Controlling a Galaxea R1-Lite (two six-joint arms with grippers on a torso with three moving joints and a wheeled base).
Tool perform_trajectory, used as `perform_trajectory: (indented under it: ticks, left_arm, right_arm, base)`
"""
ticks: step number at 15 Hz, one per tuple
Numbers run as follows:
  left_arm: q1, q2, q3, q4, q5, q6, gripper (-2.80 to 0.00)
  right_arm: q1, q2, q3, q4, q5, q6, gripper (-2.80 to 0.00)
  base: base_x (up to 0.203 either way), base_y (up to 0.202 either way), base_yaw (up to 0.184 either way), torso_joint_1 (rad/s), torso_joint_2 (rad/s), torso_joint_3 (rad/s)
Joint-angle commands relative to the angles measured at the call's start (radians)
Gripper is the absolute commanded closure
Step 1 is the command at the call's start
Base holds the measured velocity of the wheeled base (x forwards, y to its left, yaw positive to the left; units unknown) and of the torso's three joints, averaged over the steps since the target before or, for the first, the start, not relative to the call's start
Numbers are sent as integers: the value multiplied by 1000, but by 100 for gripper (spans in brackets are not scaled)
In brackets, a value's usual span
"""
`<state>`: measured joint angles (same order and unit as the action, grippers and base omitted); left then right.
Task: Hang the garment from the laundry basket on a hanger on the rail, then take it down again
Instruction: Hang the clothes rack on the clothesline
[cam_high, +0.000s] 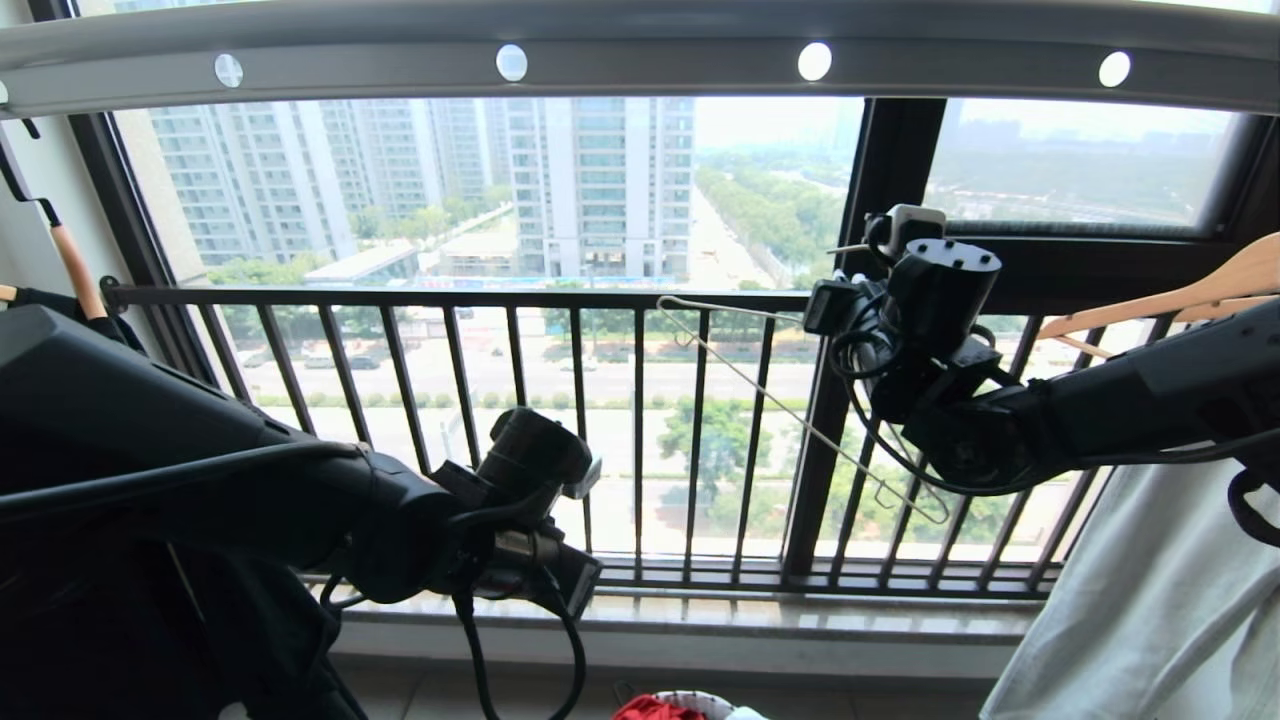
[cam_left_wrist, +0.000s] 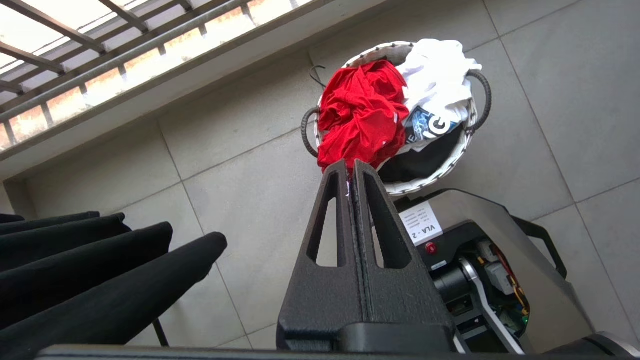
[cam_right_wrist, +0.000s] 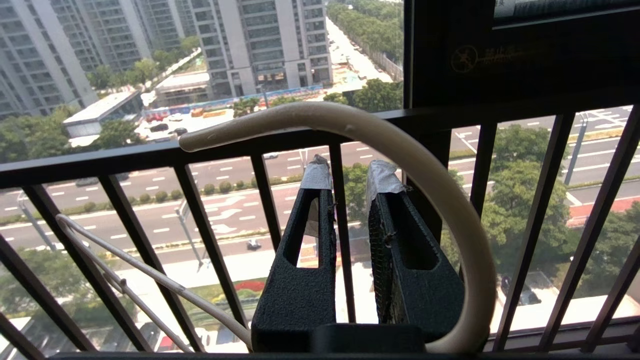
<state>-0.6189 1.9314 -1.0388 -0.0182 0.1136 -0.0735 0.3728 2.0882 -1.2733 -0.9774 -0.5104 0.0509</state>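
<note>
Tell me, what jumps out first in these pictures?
The crumpled red T-shirt bulges from the small round white woven laundry basket on the grey tiled floor. The left end effector hangs above it, fingers pressed shut and empty. By the dark barred window, the right end effector carries the thin white wire hanger below the long grey holed rail.

One round white woven laundry basket (cam_left_wrist: 434, 179) is holding three garments: one crumpled red T-shirt (cam_left_wrist: 362, 112), one white printed T-shirt (cam_left_wrist: 436, 80) and one black one (cam_left_wrist: 422, 160). One thin white wire hanger (cam_right_wrist: 350, 125) is showing.
</note>
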Motion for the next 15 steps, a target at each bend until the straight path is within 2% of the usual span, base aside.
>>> perform_trajectory:
  ticks: [1,5,8,10,13,15]
  left_arm:
    - [3,-153,2,4,7,-2,0]
    - [1,-311,4,49,12,12,0]
    - [1,-411,-31,222,12,24,0]
    - [1,-450,-54,280,12,26,0]
    - [0,-497,-66,285,12,26,0]
    - [0,-528,-76,284,12,24,0]
  right_arm:
    - [26,-59,80,-7,-16,-5,0]
    - [44,-206,189,-6,-92,-62,0]
    - [45,-347,274,16,-134,-108,0]
    - [43,-440,293,80,-161,-124,0]
    - [20,-567,278,227,-171,-128,0]
    - [9,-619,231,339,-221,-129,0]
  base:
    - [0,0,0,0,0,0]
    - [0,0,0,0,0,0]
    - [0,0,0,0,0,0]
    - [0,0,0,0,0,0]
    - [0,0,0,0,0,0]
    - [0,0,0,0,0,0]
